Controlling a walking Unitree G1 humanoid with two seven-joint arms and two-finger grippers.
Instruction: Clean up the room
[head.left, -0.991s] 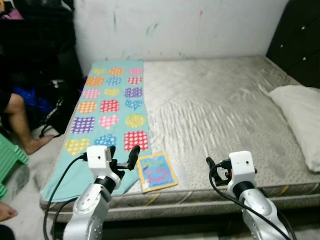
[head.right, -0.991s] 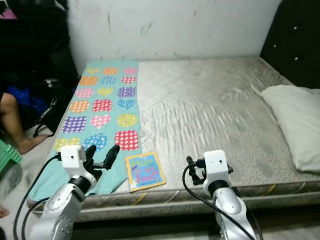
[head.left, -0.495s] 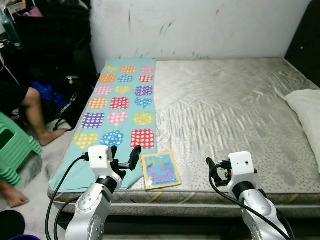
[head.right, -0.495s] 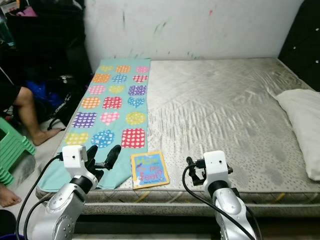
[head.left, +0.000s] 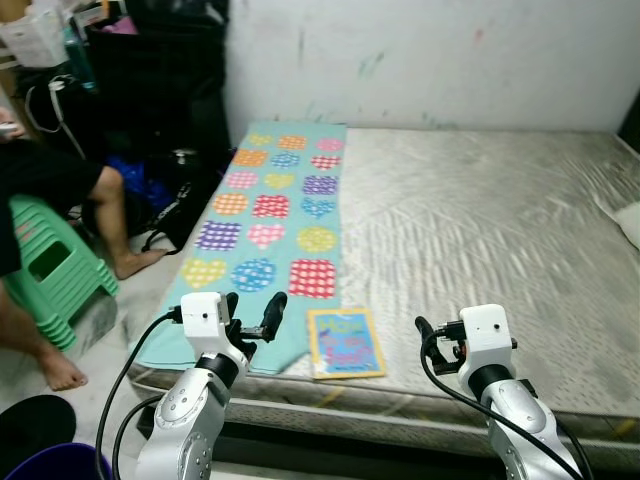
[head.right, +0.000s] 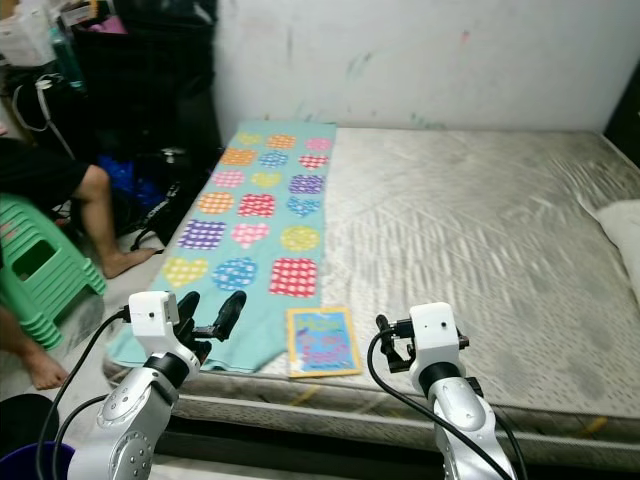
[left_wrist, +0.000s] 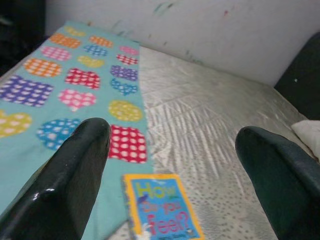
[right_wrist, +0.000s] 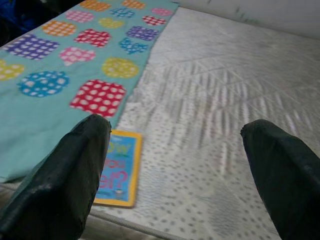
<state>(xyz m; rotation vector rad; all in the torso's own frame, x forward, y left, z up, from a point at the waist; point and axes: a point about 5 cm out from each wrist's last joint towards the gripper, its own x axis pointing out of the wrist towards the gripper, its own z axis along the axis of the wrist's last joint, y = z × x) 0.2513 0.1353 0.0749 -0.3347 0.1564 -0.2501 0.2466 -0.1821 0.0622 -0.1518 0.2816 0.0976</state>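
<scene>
Right now a book (head.left: 346, 343) is lying flat on the mattress (head.left: 480, 230), close to the mattress's near edge and touching the lower corner of the blanket (head.left: 262, 238), a teal strip with coloured hearts along the mattress's left side. Both tools are hovering at the near edge of the mattress, holding nothing: the left tool (head.left: 251, 318) is hanging with fingers spread just left of the book, and the right tool (right_wrist: 180, 165) is floating with fingers spread to the book's right. A person's leg (head.left: 115, 225) and a green stool (head.left: 55, 265) are sitting on the floor left of the mattress.
</scene>
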